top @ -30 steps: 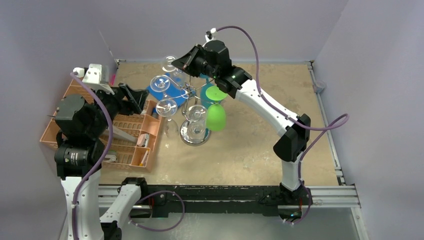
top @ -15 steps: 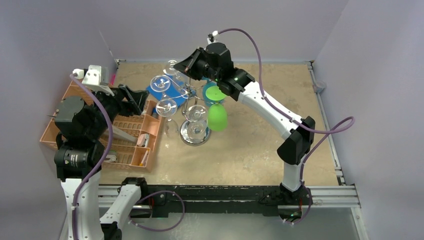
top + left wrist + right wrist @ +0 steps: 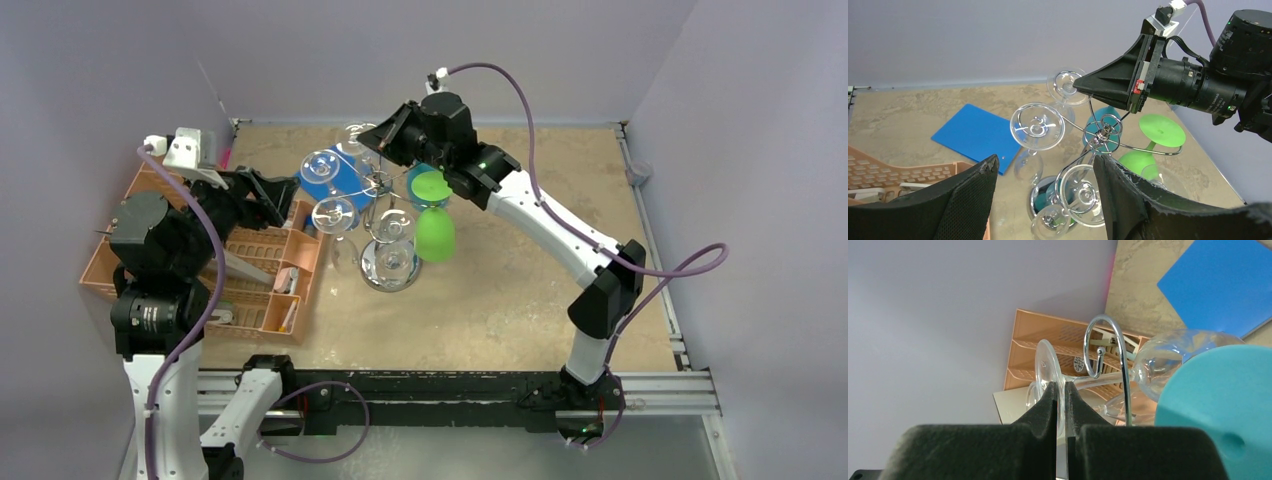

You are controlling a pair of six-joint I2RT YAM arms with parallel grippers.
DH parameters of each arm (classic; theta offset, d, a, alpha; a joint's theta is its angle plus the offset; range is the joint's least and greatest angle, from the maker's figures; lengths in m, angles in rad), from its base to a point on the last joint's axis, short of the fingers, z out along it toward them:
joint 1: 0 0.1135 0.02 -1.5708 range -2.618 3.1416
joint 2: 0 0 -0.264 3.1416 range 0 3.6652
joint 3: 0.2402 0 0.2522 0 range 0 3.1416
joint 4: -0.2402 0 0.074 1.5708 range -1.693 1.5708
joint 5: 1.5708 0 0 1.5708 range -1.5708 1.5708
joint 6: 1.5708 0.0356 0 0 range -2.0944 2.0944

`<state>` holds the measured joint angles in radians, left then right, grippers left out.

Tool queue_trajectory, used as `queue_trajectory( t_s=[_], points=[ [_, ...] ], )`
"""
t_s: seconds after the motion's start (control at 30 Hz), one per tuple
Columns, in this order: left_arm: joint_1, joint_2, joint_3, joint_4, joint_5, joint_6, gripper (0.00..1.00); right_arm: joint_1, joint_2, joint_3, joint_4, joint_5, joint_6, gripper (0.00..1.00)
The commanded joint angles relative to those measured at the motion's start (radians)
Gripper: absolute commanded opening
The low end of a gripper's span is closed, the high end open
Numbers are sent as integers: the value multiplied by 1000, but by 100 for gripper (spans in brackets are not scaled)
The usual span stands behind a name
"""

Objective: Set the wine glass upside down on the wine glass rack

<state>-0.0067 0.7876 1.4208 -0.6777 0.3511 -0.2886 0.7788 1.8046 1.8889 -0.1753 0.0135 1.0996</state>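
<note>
Wine glass, top view: the wine glass (image 3: pixel 357 136) hangs just behind the wine glass rack (image 3: pixel 381 184), its foot pinched in the right gripper (image 3: pixel 378 133).
Shift, top view: over the last second the right arm has carried the glass from the rack's far-left side in towards its hub.
Left gripper, top view: the left gripper (image 3: pixel 272 196) waits left of the rack, jaws apart, holding nothing.
Glass, left wrist view: we see the foot level with the rack's scroll arms and the bowl lower. A green glass (image 3: pixel 1160 131) already hangs right of the rack.
Grip, right wrist view: the fingers (image 3: pixel 1048 400) are clenched on the foot's rim. A scroll arm (image 3: pixel 1122 360) curls just beside the stem.
Meaning: we judge the approach nearly lined up, but the stem is not yet slid into an arm.
</note>
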Motion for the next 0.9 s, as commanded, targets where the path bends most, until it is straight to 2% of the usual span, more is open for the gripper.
queue_trajectory(
  t_s=[0.0,0.87],
  points=[
    [5,1,-18,50,18,-27,69,4,-74,-1,92,60,-35,0],
    [5,-7,-46,63,32,-24,69,3,-57,47,113,163,-165,0]
  ],
)
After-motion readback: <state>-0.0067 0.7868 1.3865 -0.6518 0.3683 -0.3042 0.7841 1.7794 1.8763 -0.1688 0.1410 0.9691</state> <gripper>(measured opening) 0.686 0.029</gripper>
